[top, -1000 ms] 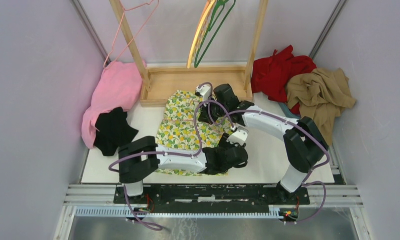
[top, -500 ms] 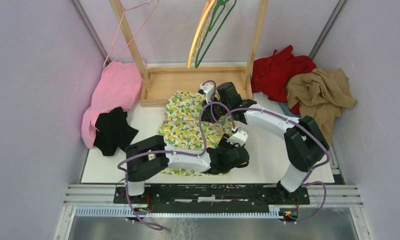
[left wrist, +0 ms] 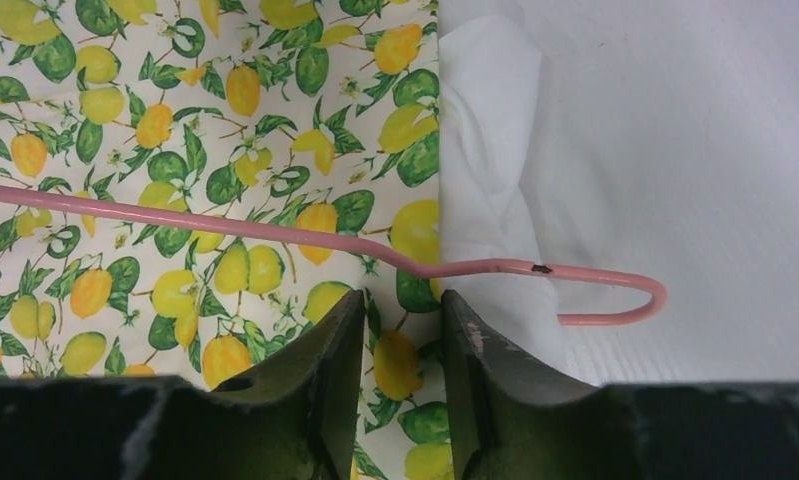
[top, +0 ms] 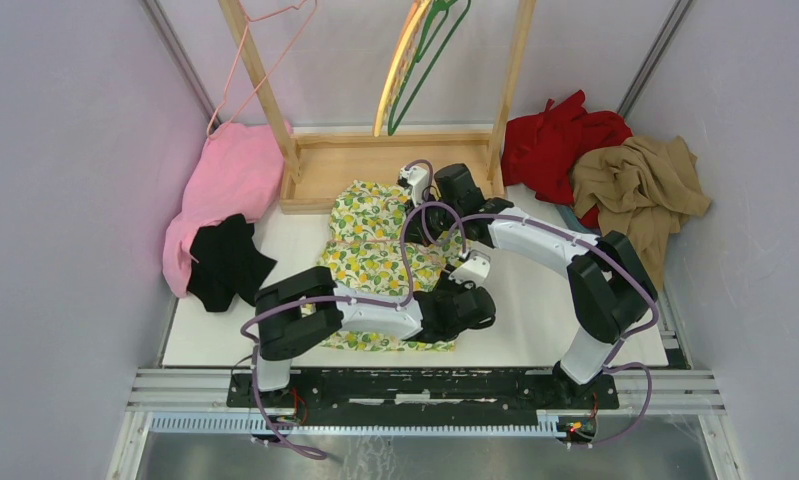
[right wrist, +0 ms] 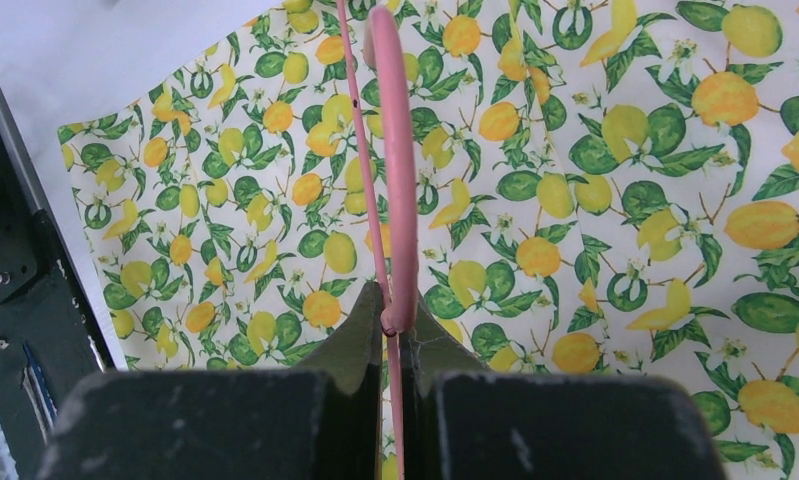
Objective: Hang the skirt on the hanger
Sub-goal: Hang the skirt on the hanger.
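The lemon-print skirt (top: pixel 360 240) lies flat on the white table (top: pixel 535 320), in front of the wooden rack. My right gripper (top: pixel 420 215) is over the skirt's far right part. In the right wrist view it (right wrist: pixel 393 315) is shut on the thin pink hanger (right wrist: pixel 400 150), whose wire runs out over the skirt (right wrist: pixel 595 200). My left gripper (left wrist: pixel 402 310) stands open over the skirt's (left wrist: pixel 175 130) right edge, printed fabric showing between its jaws. Just beyond its tips the hanger's wire (left wrist: pixel 225 225) crosses the cloth and ends in a curved bend over the table.
A wooden rack (top: pixel 390 165) at the back carries a green hanger (top: pixel 430 60), an orange-yellow hanger (top: pixel 400 70) and another pink wire hanger (top: pixel 245 70). Pink (top: pixel 225 185) and black (top: pixel 225 260) garments lie left. Red (top: pixel 555 145) and tan (top: pixel 640 190) garments lie right.
The right gripper stayed almost still with the hanger. The left arm shifted slightly right, and its jaws have narrowed.
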